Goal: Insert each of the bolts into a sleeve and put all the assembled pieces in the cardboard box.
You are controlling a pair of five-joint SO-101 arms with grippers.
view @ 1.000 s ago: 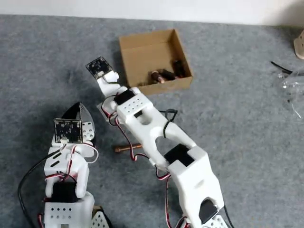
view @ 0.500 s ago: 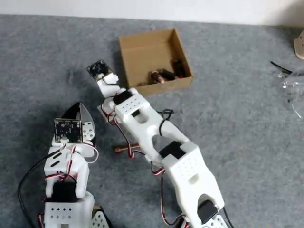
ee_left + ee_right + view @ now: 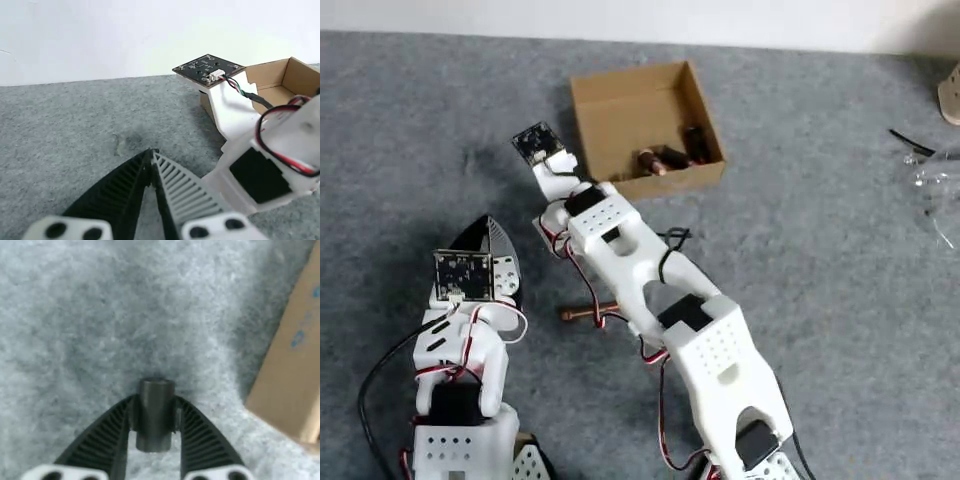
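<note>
The cardboard box [image 3: 625, 110] already has a few dark finished pieces [image 3: 668, 157] lying in it, close to the wall nearest the arms. I cannot tell just how many there are. So part of the job looks done.

One copper bolt [image 3: 582, 313] lies on the carpet [image 3: 820, 250], partly under the right arm and well apart from the box. It is not in a sleeve yet.

The right gripper [image 3: 155, 405] is squeezed tight on a dark sleeve [image 3: 156, 420], one finger on each side. It holds the sleeve low over the carpet, just beside the outside of the box. I think this sleeve has no bolt in it yet, but I cannot be sure.

The left gripper [image 3: 151, 157] has its two fingers pressed together with nothing between them. It is held up high on the left side, apart from the bolt and the box.

What I think is left: the bolt has to go into the sleeve, and then that piece goes in the box.

The carpet is grey and fuzzy. A white wall [image 3: 720, 20] runs along the far edge. Some clear plastic and a thin black wire [image 3: 930, 170] lie far off to the right
</note>
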